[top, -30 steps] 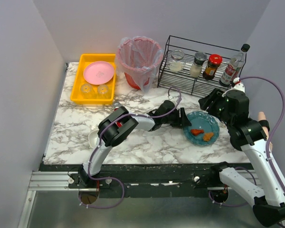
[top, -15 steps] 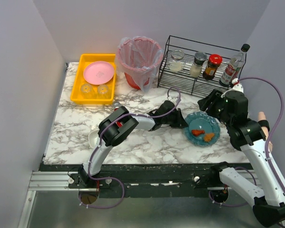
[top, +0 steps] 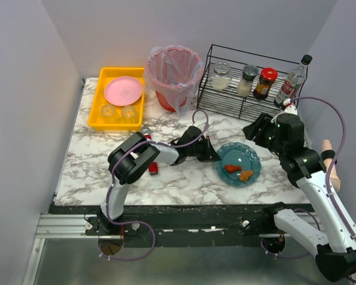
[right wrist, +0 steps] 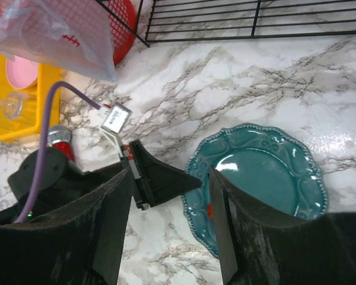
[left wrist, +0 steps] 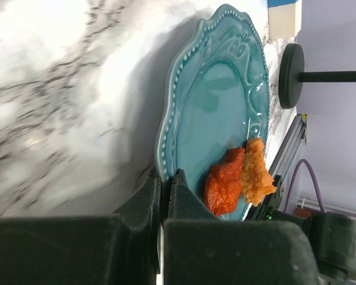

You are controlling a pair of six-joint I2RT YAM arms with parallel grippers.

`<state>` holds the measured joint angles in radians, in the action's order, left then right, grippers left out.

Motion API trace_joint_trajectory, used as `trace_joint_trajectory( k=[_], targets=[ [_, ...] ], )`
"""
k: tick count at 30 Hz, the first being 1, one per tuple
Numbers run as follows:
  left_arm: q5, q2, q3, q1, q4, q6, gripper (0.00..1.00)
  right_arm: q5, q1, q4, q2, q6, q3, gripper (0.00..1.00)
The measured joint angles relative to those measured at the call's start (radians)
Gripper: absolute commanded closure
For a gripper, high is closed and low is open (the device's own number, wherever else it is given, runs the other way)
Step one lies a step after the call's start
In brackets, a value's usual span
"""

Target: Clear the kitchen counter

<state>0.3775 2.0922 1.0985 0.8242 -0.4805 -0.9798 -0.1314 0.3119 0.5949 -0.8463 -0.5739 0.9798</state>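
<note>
A teal plate with red and orange food scraps lies on the marble kitchen counter, right of centre. My left gripper is shut on the plate's left rim; in the left wrist view its fingers pinch the rim, with the scraps beside them. My right gripper hovers open above the plate's far right; its wrist view shows the plate between its fingers, not touching it.
A yellow tray with a pink plate and two glasses stands back left. A red bin with a plastic liner stands at the back centre. A black wire rack holds jars and bottles. A red bottle lies by the left arm.
My left gripper has dragged the teal plate leftward and nearer, by the rim. The left arm folded back, uncovering the red bottle. My right gripper shifted slightly left.
</note>
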Motion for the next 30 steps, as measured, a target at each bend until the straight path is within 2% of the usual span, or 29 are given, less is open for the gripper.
trace_joint_trajectory(
  k=[6,8,12,17,30],
  targets=[
    [0.042,-0.109,-0.135,-0.082,0.001,0.035,1.00,0.053,-0.001,-0.037,-0.059,0.018,-0.024,0.37],
    [0.053,-0.152,-0.180,-0.114,0.006,0.052,1.00,0.076,-0.007,-0.052,-0.080,0.026,-0.032,0.31],
    [0.074,-0.238,-0.255,-0.169,0.032,0.089,1.00,0.133,-0.015,-0.081,-0.122,0.044,-0.047,0.26],
    [0.099,-0.330,-0.325,-0.227,0.066,0.128,1.00,0.205,-0.040,-0.134,-0.195,0.064,-0.075,0.24],
    [0.199,-0.376,-0.391,-0.303,0.021,0.099,1.00,0.399,-0.143,-0.335,-0.325,0.060,-0.307,0.22]
  ],
)
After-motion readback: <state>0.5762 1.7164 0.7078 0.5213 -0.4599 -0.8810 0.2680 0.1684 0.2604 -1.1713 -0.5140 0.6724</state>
